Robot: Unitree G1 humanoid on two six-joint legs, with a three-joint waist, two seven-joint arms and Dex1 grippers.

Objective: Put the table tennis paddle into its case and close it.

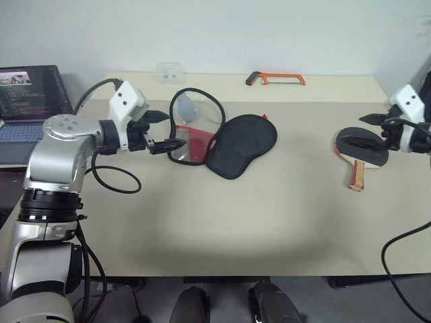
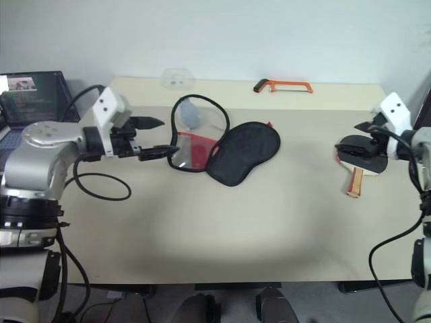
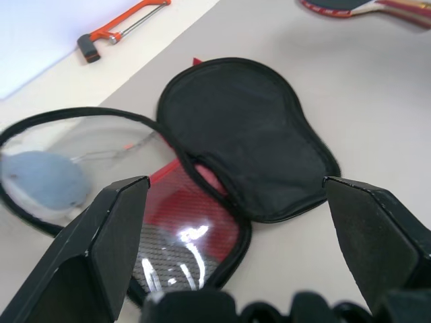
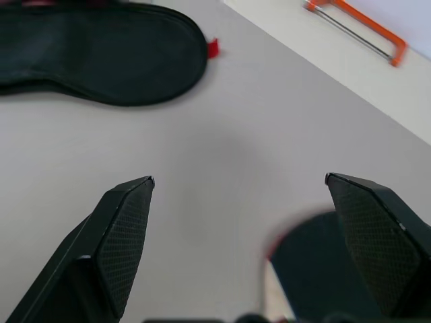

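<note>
The case point(image 1: 241, 143) lies unzipped and spread open at the table's middle left. Its black flap is folded out to the right, and its red panel point(image 3: 202, 215) and smooth blue-grey oval thing point(image 3: 40, 183) sit on the left side. My left gripper point(image 1: 165, 130) hovers open just left of the case, pointing at its red panel, with nothing between its fingers. The table tennis paddle point(image 1: 363, 149) lies flat at the right edge, black face up, wooden handle point(image 1: 356, 176) toward me. My right gripper point(image 1: 368, 132) stands open above the paddle's blade, not gripping it.
An orange hacksaw point(image 1: 277, 79) lies at the table's far edge, with a small clear container point(image 1: 170, 70) to its left. An open laptop point(image 1: 27, 101) stands off the table's left side. The beige table point(image 1: 222, 222) has bare room in front.
</note>
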